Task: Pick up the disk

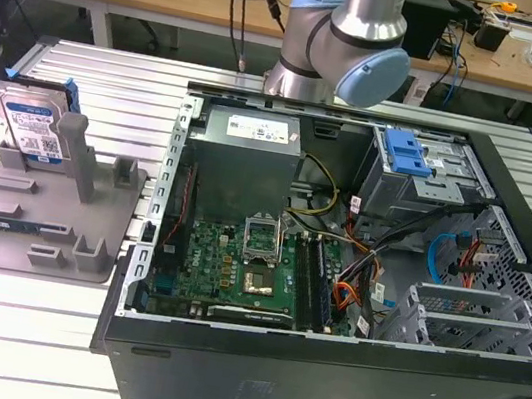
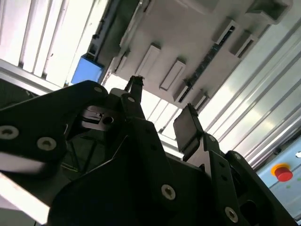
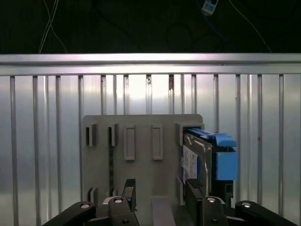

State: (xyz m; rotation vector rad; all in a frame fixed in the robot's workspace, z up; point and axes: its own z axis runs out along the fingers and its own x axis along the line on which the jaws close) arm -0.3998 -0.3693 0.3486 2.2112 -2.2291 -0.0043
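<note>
The disk [image 1: 32, 127] stands on edge in the grey plastic fixture plate [image 1: 41, 215], at about nine o'clock from the open computer case [image 1: 317, 390] in the exterior view. It is a flat rectangular slab of silver metal with a white-and-blue label facing the camera and blue plastic rails along its sides. Upright grey posts flank it. The plate is matte and moulded, with slots and blocky posts, and it rests on a ribbed aluminium table [image 1: 53, 328]. The arm [image 1: 348, 30] rises at twelve o'clock from the case, smooth silver with pale blue joint caps. Inside the case lie a green motherboard [image 1: 235, 266], a plain metal power supply [image 1: 249, 146] and, at two o'clock, a drive cage [image 1: 421, 179] with a blue latch.

The first wrist view looks straight down on the plate [image 3: 141, 141], where the disk [image 3: 195, 162] appears as a thin edge beside its blue rail [image 3: 225, 162]. The black gripper [image 3: 160, 195] hovers above the plate with its fingers [image 3: 193, 190] spread apart and nothing held between them. One finger is close over the disk's edge.

The second wrist view shows the gripper [image 2: 162, 110] from behind: black bolted linkages and a flat rectangular pad [image 2: 188, 129], with the plate [image 2: 188, 33] beyond and a red button [image 2: 283, 173] off on the table.
</note>
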